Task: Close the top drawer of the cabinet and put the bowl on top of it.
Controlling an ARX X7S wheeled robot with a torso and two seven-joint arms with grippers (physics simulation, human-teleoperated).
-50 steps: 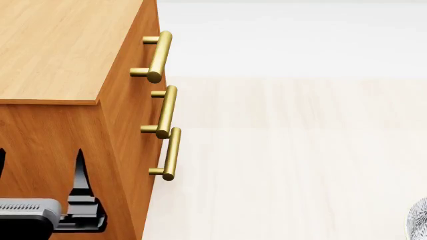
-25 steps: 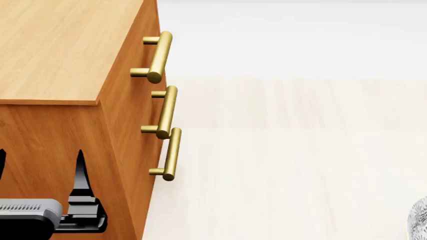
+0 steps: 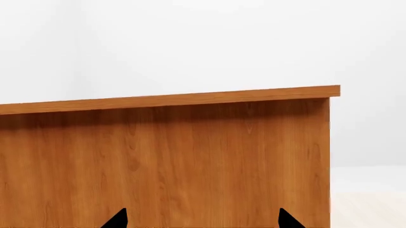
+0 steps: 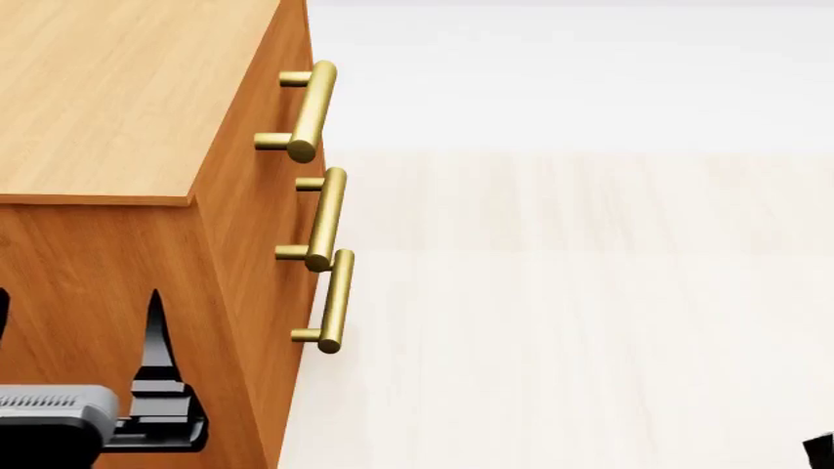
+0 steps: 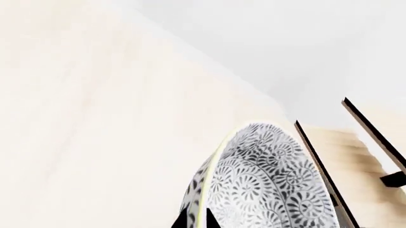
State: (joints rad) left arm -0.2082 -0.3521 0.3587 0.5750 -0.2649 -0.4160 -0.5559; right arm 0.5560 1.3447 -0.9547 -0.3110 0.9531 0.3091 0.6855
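Observation:
The orange-brown cabinet [image 4: 117,107] fills the left of the head view. Its top drawer [image 4: 289,59], with the uppermost brass handle [image 4: 311,107], sits flush with the two fronts below it. My left gripper [image 4: 78,318] is open beside the cabinet's side panel [image 3: 190,156], and nothing is between its black fingertips [image 3: 117,220]. In the right wrist view, the white bowl [image 5: 266,185] with its dark floral pattern is tilted on edge. My right gripper [image 5: 197,222] is shut on the bowl's pale rim. The bowl is out of the head view.
Pale wood floor [image 4: 573,293] stretches to the right of the cabinet. Behind the bowl in the right wrist view stands a light-wood shelf [image 5: 355,156] with black edges. A dark tip [image 4: 821,451] shows at the head view's bottom right corner.
The bowl's patterned edge has left the bottom right corner of the head view, and a dark tip shows there instead. My left gripper has barely shifted.

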